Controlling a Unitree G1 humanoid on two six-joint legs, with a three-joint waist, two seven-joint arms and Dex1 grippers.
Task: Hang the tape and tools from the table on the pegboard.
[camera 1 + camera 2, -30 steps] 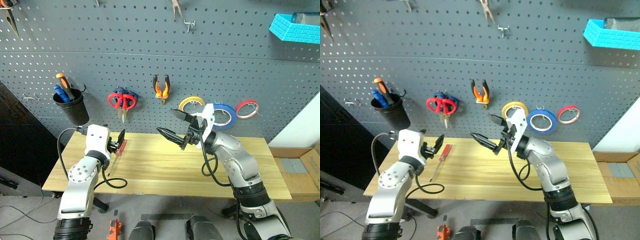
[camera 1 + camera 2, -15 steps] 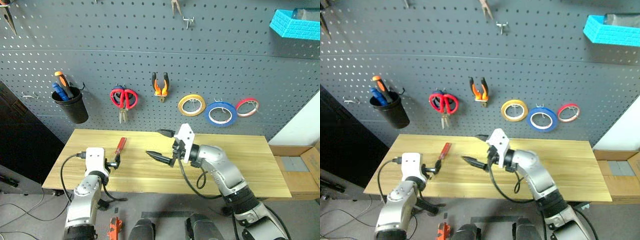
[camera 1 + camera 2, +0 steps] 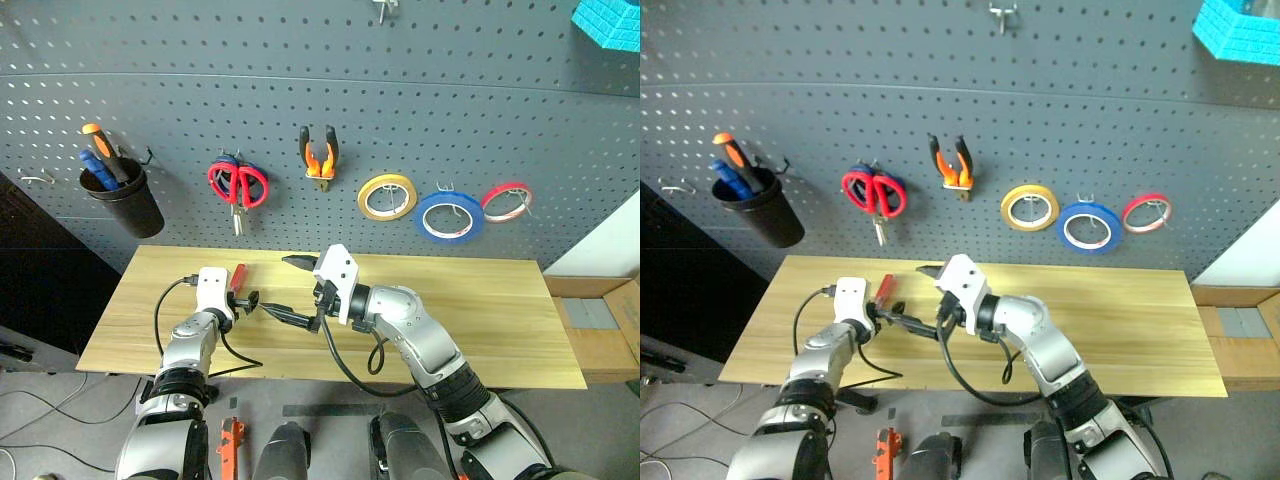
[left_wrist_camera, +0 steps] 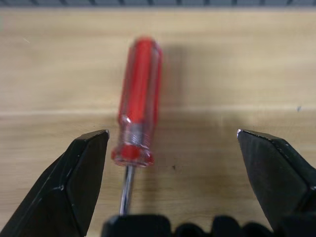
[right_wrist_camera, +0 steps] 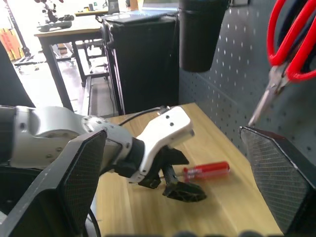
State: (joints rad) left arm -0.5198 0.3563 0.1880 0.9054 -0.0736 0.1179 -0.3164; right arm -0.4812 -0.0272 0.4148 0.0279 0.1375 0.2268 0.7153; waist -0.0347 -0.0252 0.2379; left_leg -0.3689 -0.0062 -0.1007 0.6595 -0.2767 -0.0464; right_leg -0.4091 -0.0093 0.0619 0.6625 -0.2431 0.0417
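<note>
Screwdriver (image 4: 137,103) flat on table (image 4: 222,64), between fingers of left hand (image 4: 173,148) (spread wide, empty)

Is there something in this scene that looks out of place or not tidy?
Only the red-handled screwdriver: it lies alone on the table, while the scissors, pliers and tape rolls hang on the pegboard.

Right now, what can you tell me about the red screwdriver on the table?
The screwdriver has a see-through red handle that looks like plastic and a thin silver metal shaft. It lies flat on the pale wooden table, near its left end. The left gripper is open around it, one finger on each side, not touching it yet.
</note>
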